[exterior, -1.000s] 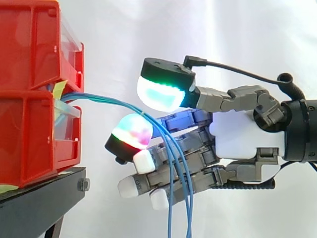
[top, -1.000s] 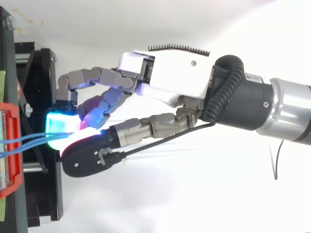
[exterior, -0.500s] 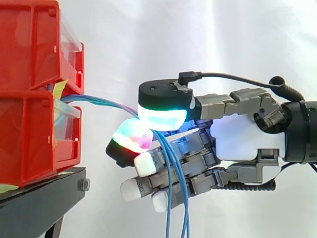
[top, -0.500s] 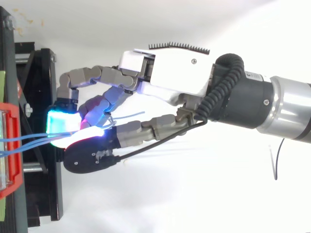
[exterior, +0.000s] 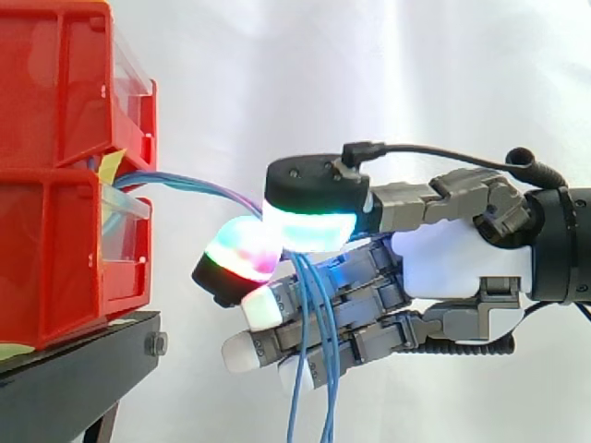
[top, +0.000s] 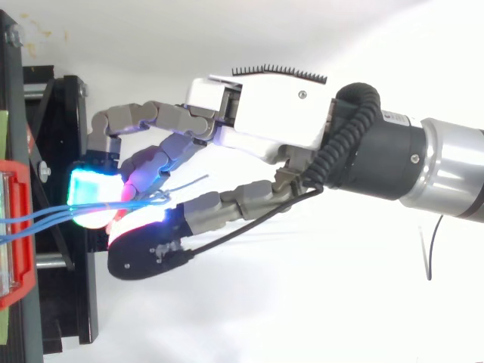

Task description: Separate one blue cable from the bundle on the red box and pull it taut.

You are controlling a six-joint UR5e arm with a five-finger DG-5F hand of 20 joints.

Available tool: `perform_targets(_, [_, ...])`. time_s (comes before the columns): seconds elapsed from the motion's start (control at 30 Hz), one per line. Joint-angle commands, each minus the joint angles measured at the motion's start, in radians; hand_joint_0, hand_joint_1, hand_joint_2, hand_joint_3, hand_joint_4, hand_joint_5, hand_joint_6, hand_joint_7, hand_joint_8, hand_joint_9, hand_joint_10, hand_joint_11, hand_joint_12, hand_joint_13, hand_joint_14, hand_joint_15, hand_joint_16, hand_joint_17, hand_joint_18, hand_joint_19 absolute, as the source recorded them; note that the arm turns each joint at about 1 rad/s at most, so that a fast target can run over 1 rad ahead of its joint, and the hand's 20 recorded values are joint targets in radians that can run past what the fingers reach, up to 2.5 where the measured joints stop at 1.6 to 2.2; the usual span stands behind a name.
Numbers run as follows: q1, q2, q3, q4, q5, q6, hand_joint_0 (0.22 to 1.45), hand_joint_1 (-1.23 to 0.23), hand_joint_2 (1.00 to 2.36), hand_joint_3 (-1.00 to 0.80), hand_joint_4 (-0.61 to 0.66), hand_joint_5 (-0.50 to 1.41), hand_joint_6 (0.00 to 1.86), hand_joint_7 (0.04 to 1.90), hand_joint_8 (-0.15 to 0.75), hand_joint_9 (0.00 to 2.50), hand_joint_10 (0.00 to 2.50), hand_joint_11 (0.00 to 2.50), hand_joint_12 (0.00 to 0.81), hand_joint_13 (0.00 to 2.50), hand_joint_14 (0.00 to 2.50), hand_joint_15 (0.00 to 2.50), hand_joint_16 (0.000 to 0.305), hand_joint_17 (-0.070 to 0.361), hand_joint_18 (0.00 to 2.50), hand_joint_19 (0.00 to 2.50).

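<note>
Several thin blue cables point(exterior: 185, 182) leave the gap between the stacked red bins point(exterior: 55, 249) and run right as one bundle to my hand point(exterior: 452, 258). The thumb pad point(exterior: 309, 226), glowing cyan-green, presses down on the bundle against a finger pad point(exterior: 242, 251) glowing red and green. Past that pinch the cables hang down in front of the curled lower fingers. In the top view the cables point(top: 38, 219) cross from the red bin point(top: 23, 174) into the glowing pads of the hand point(top: 265, 113), and one loose cable end curls out between the fingers.
The bins rest on a black stand point(exterior: 74, 378) at the left, which sits under the fingertips in the top view point(top: 68, 302). A white curtain lies behind. The arm comes in from the right.
The thumb has dropped from above the cables onto them, closing against the finger pad. The hanging cable lengths have swung a little to the left.
</note>
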Motion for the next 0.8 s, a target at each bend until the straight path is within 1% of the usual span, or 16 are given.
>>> perform_targets(0.0, [0.000, 0.000, 0.000, 0.000, 0.000, 0.000, 0.58, -0.72, 1.01, -0.40, 0.22, -0.09, 0.50, 1.27, 0.315, 0.83, 0.01, 0.31, 0.362, 0.63, 0.01, 0.26, 0.045, 0.102, 0.60, 0.47])
perform_targets(0.03, [0.000, 0.000, 0.000, 0.000, 0.000, 0.000, 0.57, -0.69, 1.00, -0.46, 0.23, -0.09, 0.50, 1.27, 0.325, 0.86, 0.01, 0.32, 0.364, 0.64, 0.01, 0.25, 0.046, 0.103, 0.60, 0.47])
perform_targets(0.07, [0.000, 0.000, 0.000, 0.000, 0.000, 0.000, 0.57, -0.66, 1.00, -0.48, 0.23, -0.08, 0.50, 1.28, 0.325, 0.86, 0.01, 0.31, 0.366, 0.64, 0.01, 0.26, 0.046, 0.103, 0.61, 0.47])
perform_targets(0.17, [0.000, 0.000, 0.000, 0.000, 0.000, 0.000, 0.57, -0.60, 1.00, -0.50, 0.23, -0.08, 0.50, 1.29, 0.330, 0.87, 0.01, 0.31, 0.369, 0.65, 0.01, 0.26, 0.046, 0.103, 0.62, 0.47])
perform_targets(0.23, [0.000, 0.000, 0.001, 0.000, 0.000, 0.000, 0.60, -0.55, 1.00, -0.45, 0.23, -0.07, 0.50, 1.29, 0.331, 0.89, 0.01, 0.32, 0.366, 0.66, 0.01, 0.25, 0.045, 0.102, 0.62, 0.47])
perform_targets(0.27, [0.000, 0.000, 0.001, 0.000, -0.002, 0.000, 0.64, -0.54, 1.01, -0.37, 0.22, -0.07, 0.50, 1.29, 0.327, 0.90, 0.01, 0.33, 0.365, 0.66, 0.01, 0.25, 0.045, 0.101, 0.62, 0.47])
perform_targets(0.3, [0.000, 0.001, 0.000, 0.000, -0.002, 0.000, 0.64, -0.54, 1.01, -0.36, 0.22, -0.07, 0.50, 1.29, 0.328, 0.90, 0.01, 0.32, 0.364, 0.66, 0.01, 0.25, 0.045, 0.101, 0.62, 0.47])
perform_targets(0.33, [0.000, 0.001, 0.000, 0.000, -0.002, 0.000, 0.65, -0.55, 1.02, -0.28, 0.23, -0.07, 0.50, 1.28, 0.327, 0.91, 0.01, 0.32, 0.365, 0.66, 0.01, 0.26, 0.045, 0.101, 0.62, 0.48])
perform_targets(0.4, [0.000, 0.000, 0.000, 0.000, 0.000, 0.000, 0.66, -0.57, 1.02, -0.20, 0.22, -0.07, 0.50, 1.27, 0.326, 0.91, 0.01, 0.32, 0.365, 0.66, 0.01, 0.25, 0.045, 0.101, 0.62, 0.47])
perform_targets(0.43, [0.000, 0.001, 0.001, 0.000, -0.002, -0.002, 0.67, -0.61, 1.02, -0.15, 0.23, -0.07, 0.50, 1.27, 0.328, 0.91, 0.01, 0.31, 0.369, 0.67, 0.01, 0.25, 0.046, 0.103, 0.63, 0.47])
perform_targets(0.57, [0.000, 0.001, 0.001, 0.000, 0.000, -0.002, 0.70, -0.68, 1.02, -0.03, 0.23, -0.07, 0.50, 1.25, 0.331, 0.90, 0.01, 0.31, 0.376, 0.67, 0.01, 0.25, 0.047, 0.105, 0.63, 0.46])
perform_targets(0.63, [0.000, 0.000, 0.001, 0.000, -0.002, -0.002, 0.72, -0.73, 1.02, 0.03, 0.23, -0.08, 0.50, 1.25, 0.321, 0.88, 0.01, 0.32, 0.371, 0.66, 0.01, 0.26, 0.046, 0.104, 0.61, 0.47])
perform_targets(0.77, [0.000, 0.001, 0.000, 0.000, -0.002, -0.003, 0.75, -0.77, 1.02, 0.11, 0.23, -0.09, 0.50, 1.22, 0.303, 0.83, 0.01, 0.31, 0.364, 0.64, 0.01, 0.27, 0.045, 0.102, 0.58, 0.47])
